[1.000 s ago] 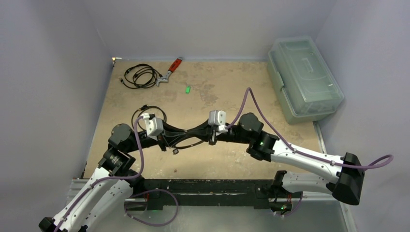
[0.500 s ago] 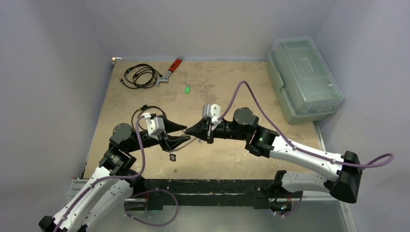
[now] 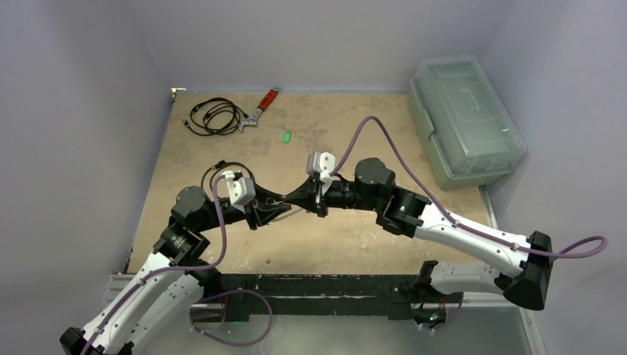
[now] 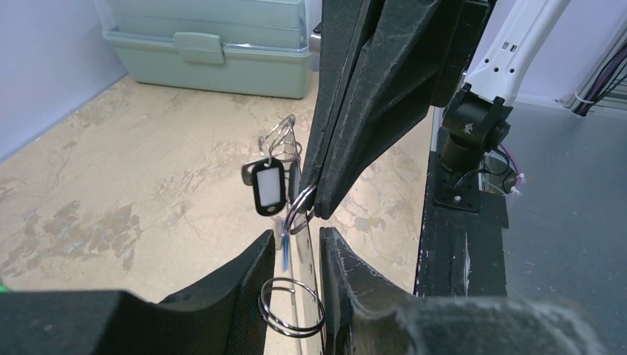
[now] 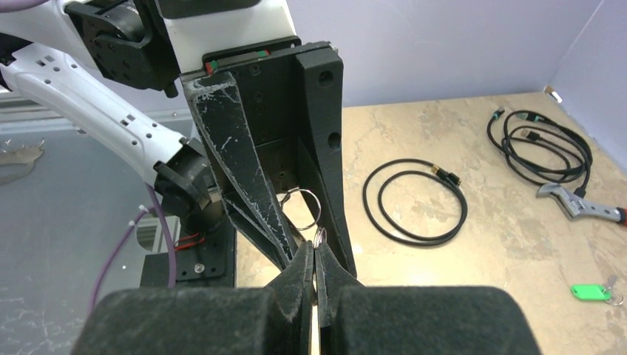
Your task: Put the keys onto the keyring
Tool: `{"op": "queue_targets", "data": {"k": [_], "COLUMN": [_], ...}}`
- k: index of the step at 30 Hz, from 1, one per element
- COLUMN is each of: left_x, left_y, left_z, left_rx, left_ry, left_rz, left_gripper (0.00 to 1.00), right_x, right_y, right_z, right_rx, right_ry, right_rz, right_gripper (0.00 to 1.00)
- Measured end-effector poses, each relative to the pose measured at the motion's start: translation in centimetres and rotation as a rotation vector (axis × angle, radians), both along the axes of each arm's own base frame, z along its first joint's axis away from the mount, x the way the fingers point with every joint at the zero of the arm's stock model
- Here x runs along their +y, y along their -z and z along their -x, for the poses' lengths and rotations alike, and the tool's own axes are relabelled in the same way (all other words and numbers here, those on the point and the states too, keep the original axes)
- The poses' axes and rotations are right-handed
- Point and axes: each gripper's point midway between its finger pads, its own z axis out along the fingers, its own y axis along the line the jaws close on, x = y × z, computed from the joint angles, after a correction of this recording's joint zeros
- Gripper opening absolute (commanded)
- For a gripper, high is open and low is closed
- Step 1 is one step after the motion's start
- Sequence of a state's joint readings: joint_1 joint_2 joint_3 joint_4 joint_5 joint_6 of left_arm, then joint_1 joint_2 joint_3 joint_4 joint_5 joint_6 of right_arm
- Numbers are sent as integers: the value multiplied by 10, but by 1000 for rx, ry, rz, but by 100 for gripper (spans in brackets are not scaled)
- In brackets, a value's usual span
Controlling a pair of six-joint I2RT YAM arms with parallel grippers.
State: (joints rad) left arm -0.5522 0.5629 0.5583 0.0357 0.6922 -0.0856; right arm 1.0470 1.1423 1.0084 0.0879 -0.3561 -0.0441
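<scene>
Threading under way above the table (image 3: pixel 333 244): left end effector (image 4: pixel 297 238) narrowly clamps the keyring (image 4: pixel 288 332); right end effector (image 5: pixel 313 250) pinches a small split ring (image 4: pixel 299 211) beside the dark-tagged key (image 4: pixel 268 186); green key (image 5: pixel 591 291) lies apart, not yet threaded.

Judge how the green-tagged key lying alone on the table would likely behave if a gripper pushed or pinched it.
The green-tagged key looks small and flat, so probably very light and apt to slide rather than roll. Its tag hangs on a small ring, so it would likely dangle if lifted.
</scene>
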Motion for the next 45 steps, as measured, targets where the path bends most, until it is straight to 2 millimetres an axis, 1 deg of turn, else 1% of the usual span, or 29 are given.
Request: {"op": "queue_targets", "data": {"k": [4,7,10,15,21,23,29,33,35,36,37,40,43,45], "left_x": [0,0,0,0,0,0,1,2,3,3,4,7,9,9], "left_y": [0,0,0,0,-1,-2,-4,-5,-5,-4,-3,1,1,-2], "left_z": [0,0,0,2,2,2,3,5,6,7,8,11,13,13], "left_rx": [-1,-1,1,0,-5,-7,-15,-22,-31,-34,-41,-67,-99,-117], "left_ry": [0,0,0,9,7,7,7,7,6,7,6,5,4,4], "left_rz": [0,0,-1,0,3,5,10,13,15,15,15,16,20,25], "left_gripper": [32,31,26,15,8,0,0,0,0,0,0,0,0,0], "right_x": [2,3,4,5,5,5,4,5,5,5,4,0,-11,-22], "right_y": [6,12,17,16,13,13,11,10,8,7,6,-3,-27,-54], "right_z": [-1,-2,-2,-2,-4,-4,-2,0,0,0,-1,-4,-7,-11], "right_rx": [17,34,46,53,62,64,69,75,73,81,84,84,57,28], "right_ry": [0,-1,-1,1,5,5,0,-13,-10,-7,1,39,91,141], "right_rz": [28,54,70,73,71,72,75,70,63,60,57,35,-34,-114], "right_gripper": [0,0,0,0,0,0,1,40,52,56,60,66,69,70]}}
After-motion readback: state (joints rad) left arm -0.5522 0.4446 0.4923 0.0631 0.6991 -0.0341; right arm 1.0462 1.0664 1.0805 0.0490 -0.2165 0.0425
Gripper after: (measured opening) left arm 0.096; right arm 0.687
